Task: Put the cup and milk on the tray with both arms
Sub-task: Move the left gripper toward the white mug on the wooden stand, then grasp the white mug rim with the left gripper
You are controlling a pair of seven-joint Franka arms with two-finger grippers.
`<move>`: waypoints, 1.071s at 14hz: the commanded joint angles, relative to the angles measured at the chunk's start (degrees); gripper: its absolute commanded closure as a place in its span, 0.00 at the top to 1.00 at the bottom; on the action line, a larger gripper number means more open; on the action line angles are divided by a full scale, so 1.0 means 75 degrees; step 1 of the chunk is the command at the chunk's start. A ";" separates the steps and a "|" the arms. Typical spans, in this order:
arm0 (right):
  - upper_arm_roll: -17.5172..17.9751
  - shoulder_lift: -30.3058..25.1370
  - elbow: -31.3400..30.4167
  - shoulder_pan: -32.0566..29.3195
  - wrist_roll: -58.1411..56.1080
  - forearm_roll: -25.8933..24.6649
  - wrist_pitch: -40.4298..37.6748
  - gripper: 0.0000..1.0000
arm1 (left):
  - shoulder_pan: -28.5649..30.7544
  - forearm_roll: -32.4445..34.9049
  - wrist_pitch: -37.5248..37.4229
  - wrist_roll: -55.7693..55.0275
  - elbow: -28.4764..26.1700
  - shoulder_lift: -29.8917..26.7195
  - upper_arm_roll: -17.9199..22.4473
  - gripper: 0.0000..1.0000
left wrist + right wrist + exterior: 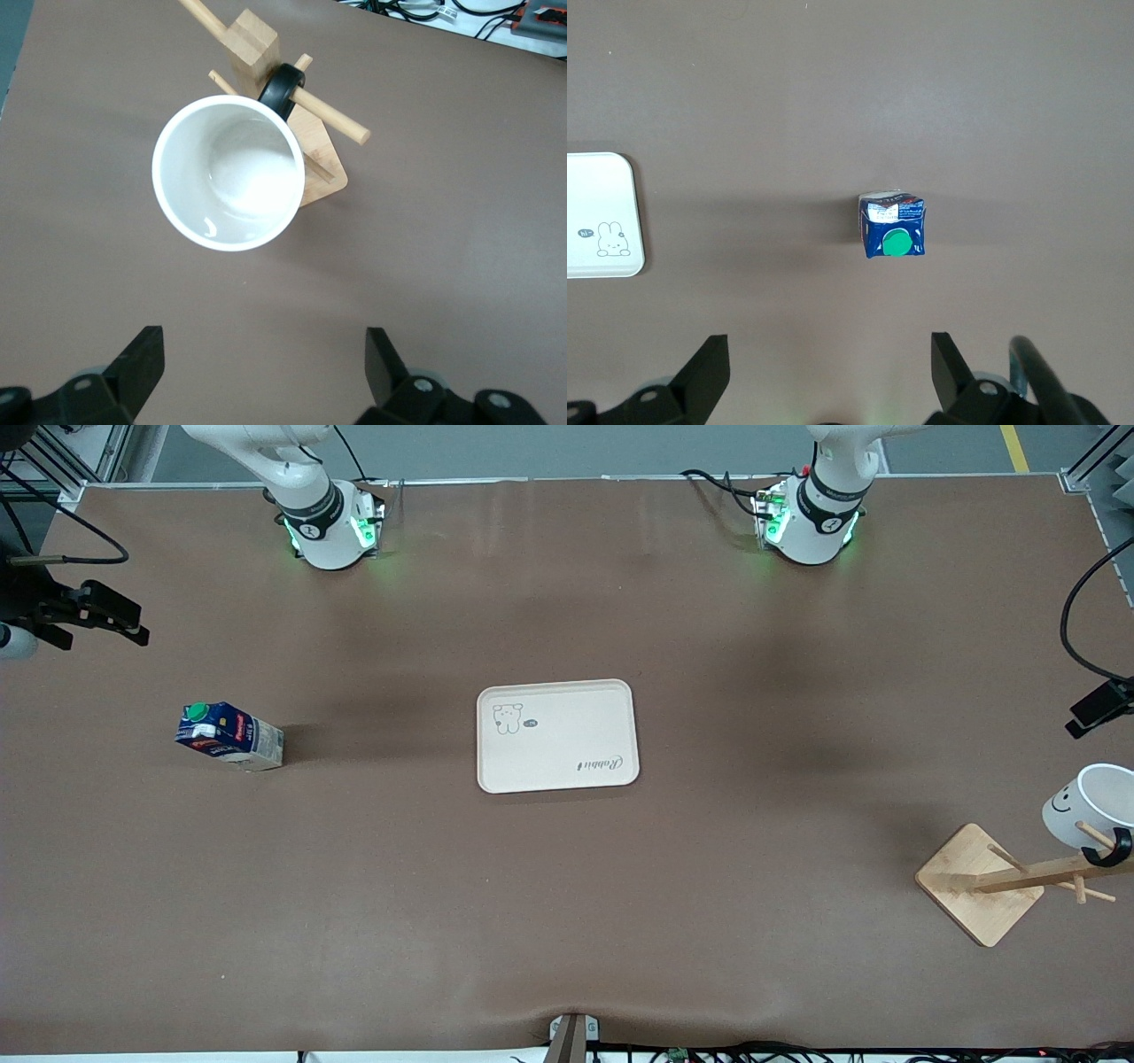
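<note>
Milk (893, 224) is framed under the wide-open, empty right end effector (824, 372), while the cup (229, 173), apparently hung on a wooden rack (252, 40), is framed under the equally open, empty left end effector (264, 372).

I was working in a robotics lab, not a home or kitchen. Two white robot arms were bolted by green-lit bases (332, 531) to a wide table covered in plain brown matting (567, 921). Black cables (1076, 615) looped in from the edges, and more wiring ran along the table's front rim (797, 1052). Aluminium framing stood at the corners (1099, 456), and grey floor with a yellow line (1014, 447) showed past the table. The few props looked staged on bare matting.
</note>
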 commanded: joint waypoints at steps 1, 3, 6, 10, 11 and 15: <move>0.0041 -0.0028 -0.0013 -0.0053 0.0053 0.0052 -0.0013 1.00 | 0.0041 -0.0091 0.0503 0.0106 -0.0142 0.0172 -0.0046 1.00; 0.0041 -0.0028 -0.0013 -0.0053 0.0053 0.0052 -0.0013 1.00 | 0.0006 -0.0079 0.1052 0.0106 -0.0060 0.0547 -0.0057 1.00; 0.0041 -0.0028 -0.0013 -0.0053 0.0053 0.0052 -0.0013 1.00 | -0.0017 -0.0044 0.1465 0.0152 0.0279 0.1168 -0.0069 0.99; 0.0041 -0.0016 -0.0013 -0.0053 0.0100 0.0052 -0.0013 1.00 | -0.0100 0.0026 0.1571 0.0200 0.0948 0.1826 -0.0081 0.80; 0.0041 -0.0016 -0.0013 -0.0053 0.0111 0.0052 -0.0013 1.00 | -0.0100 0.0050 0.1571 0.0200 0.0937 0.1838 -0.0081 0.67; 0.0041 0.0054 -0.0001 -0.0077 0.0158 0.0052 -0.0001 1.00 | -0.0088 0.0038 0.1571 0.0995 0.0855 0.1932 -0.0093 0.00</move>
